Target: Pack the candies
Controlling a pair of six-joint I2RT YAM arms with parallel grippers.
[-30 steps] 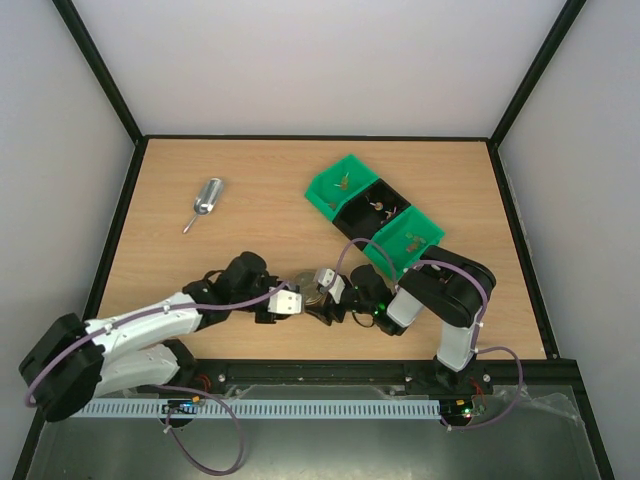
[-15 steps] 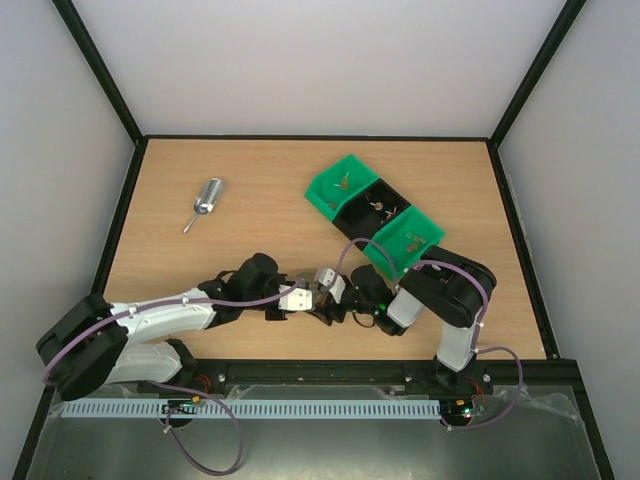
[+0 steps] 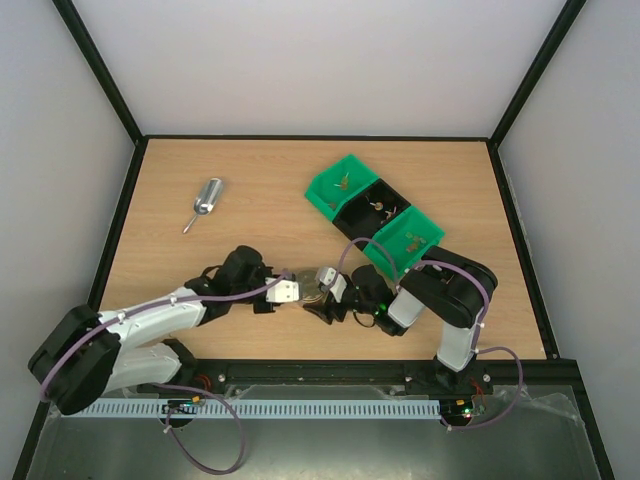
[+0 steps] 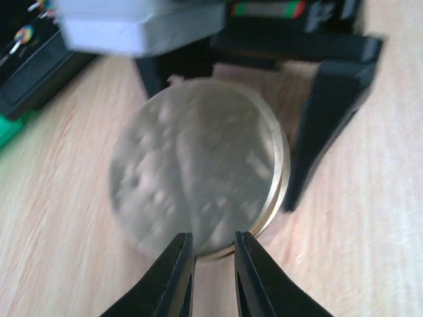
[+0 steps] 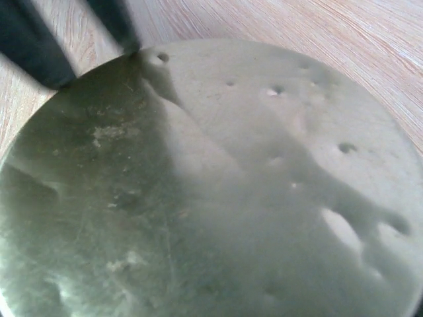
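Note:
A round metal tin (image 4: 198,165) with a silver lid and gold rim sits on the table (image 3: 250,180) between both grippers; it also shows as the tin (image 3: 305,281) from above. My left gripper (image 4: 213,241) stands at its near edge, its jaws a narrow gap apart with nothing between them. My right gripper (image 3: 320,292) has a finger on each side of the tin, and one of its fingers (image 4: 327,119) shows on the right. The lid (image 5: 211,185) fills the right wrist view and hides that gripper's own fingers. The candies (image 3: 345,182) lie in the bins, with a few more candies (image 4: 25,33) in the left wrist view.
A row of three bins runs diagonally at the back right: a green bin (image 3: 330,195), a black bin (image 3: 360,212) and another green bin (image 3: 425,225). A small metal scoop (image 3: 207,198) lies at the back left.
My left gripper's jaws have narrowed. The left arm pushed in towards the tin, then drew back a little to the left. The right arm has not moved.

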